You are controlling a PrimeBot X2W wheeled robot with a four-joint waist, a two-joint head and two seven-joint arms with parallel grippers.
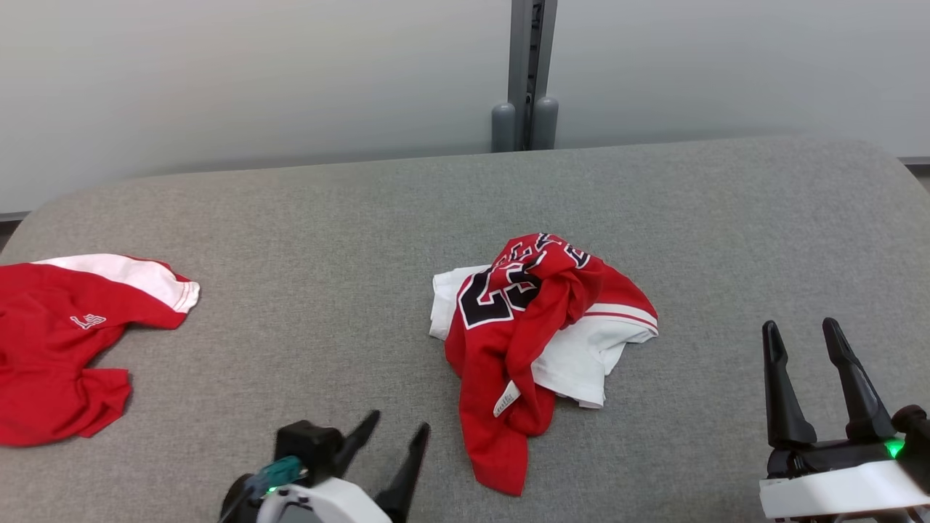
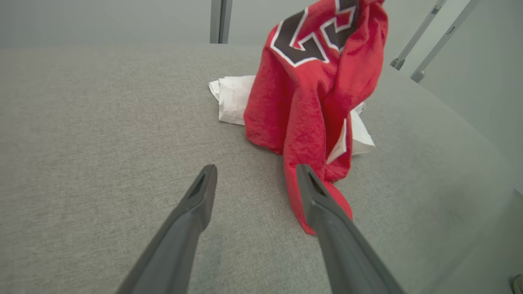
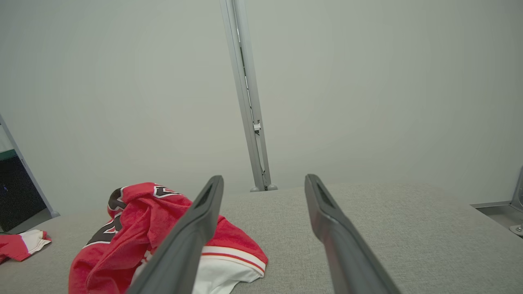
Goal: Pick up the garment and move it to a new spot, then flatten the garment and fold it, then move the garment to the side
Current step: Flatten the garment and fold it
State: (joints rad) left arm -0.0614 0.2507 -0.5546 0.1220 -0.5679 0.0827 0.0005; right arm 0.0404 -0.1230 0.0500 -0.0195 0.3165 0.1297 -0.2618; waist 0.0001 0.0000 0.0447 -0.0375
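garment: a red-and-white heap near the middle of the grey table, crumpled, with a red tail trailing toward 6 o'clock.
left gripper: fingers spread, holding nothing, at 7 o'clock from the heap; in the left wrist view one finger is just beside the red tail, and I cannot tell whether they touch.
right gripper: fingers spread and empty, at 4 o'clock from the heap, well apart from the cloth.
other shirt: red, at the table's 9 o'clock edge, untouched.
done: nothing that shows; the garment is neither flat nor folded.
left: by my reading everything remains, namely the grasp, moving, flattening, folding and setting aside.
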